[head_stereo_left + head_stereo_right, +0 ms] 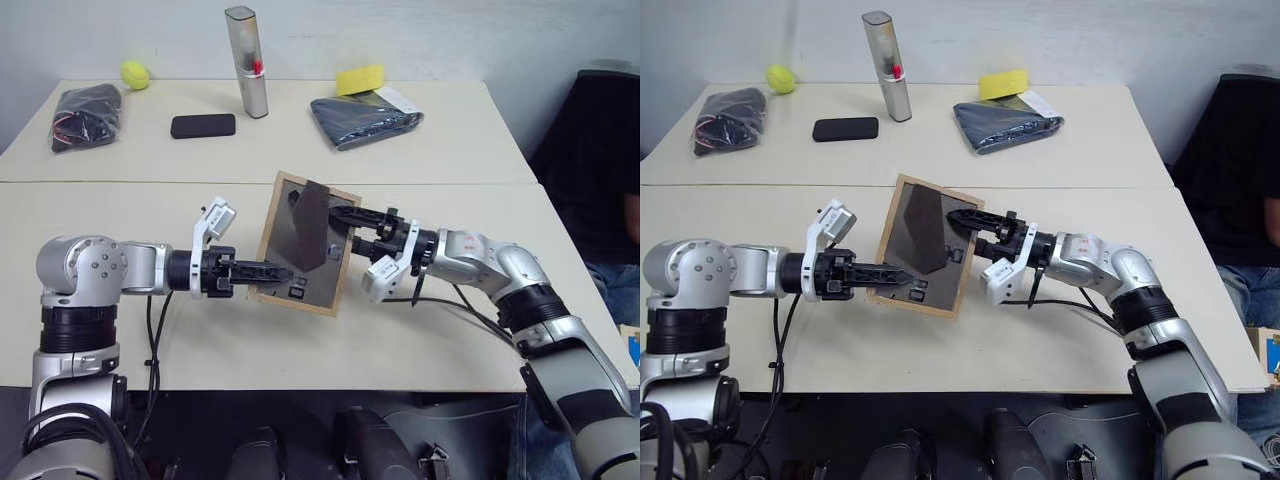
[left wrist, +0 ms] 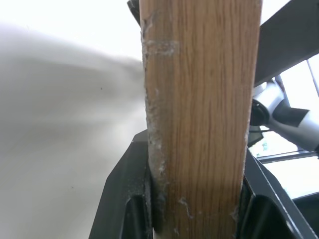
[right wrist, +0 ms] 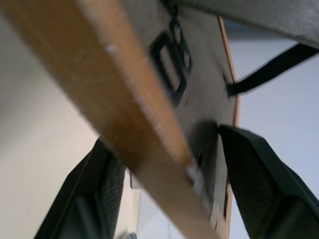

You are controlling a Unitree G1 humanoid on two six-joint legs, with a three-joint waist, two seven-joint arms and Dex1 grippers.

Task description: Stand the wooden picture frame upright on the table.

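Lying beyond the wooden picture frame: phone, silver canister.

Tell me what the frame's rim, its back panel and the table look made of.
Frame rim: light wood, with grain showing in the left wrist view, matt.
Back panel: dark grey board, perhaps fibreboard, dull.
Table: smooth cream top, likely laminate; no grain visible.

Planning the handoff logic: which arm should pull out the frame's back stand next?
Neither; it is already swung out. The left gripper is already clamped on the wooden picture frame edge, holding it off the table; the right gripper is closing on the frame's right edge.
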